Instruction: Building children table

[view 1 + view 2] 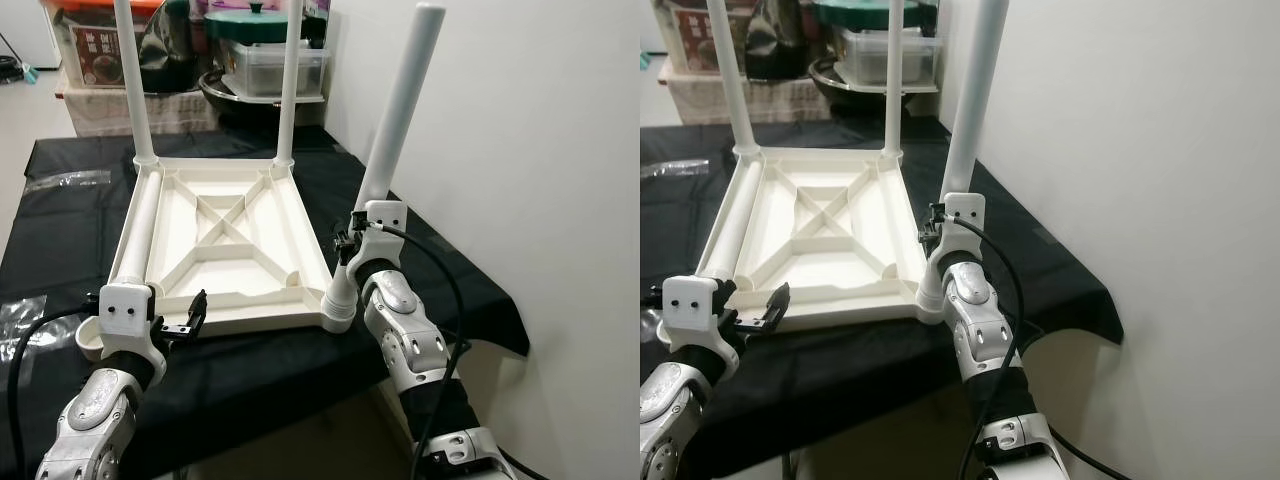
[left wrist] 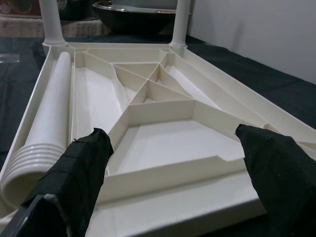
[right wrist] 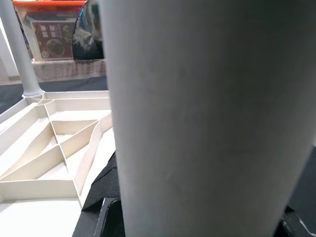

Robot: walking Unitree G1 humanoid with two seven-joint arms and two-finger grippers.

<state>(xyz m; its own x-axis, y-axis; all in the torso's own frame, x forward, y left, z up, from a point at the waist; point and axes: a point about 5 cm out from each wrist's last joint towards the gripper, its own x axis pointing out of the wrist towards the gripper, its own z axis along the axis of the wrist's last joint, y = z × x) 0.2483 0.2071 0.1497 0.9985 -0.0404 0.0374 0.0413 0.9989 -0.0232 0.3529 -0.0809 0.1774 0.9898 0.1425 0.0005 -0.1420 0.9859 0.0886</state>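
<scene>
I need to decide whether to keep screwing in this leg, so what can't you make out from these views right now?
- Third leg: thread seating in corner socket hidden by the right gripper and forearm, eye views.
- Right gripper fingers: the leg blocks the right wrist view.
- Two rear legs: tops cut off by the frame edge.
- Loose leg in the tabletop: near end hidden behind the left gripper.

The tray [image 1: 225,245] is cream plastic, smooth with a soft sheen, as are the legs [image 1: 400,110] screwed into its corners. Under it lies a matt black cloth [image 1: 420,250]. Beyond the tray, a dark bowl [image 1: 235,95] looks like glossy metal, though it is blurred. The fingers [image 2: 81,173] seem wrapped in rough black tape.
</scene>
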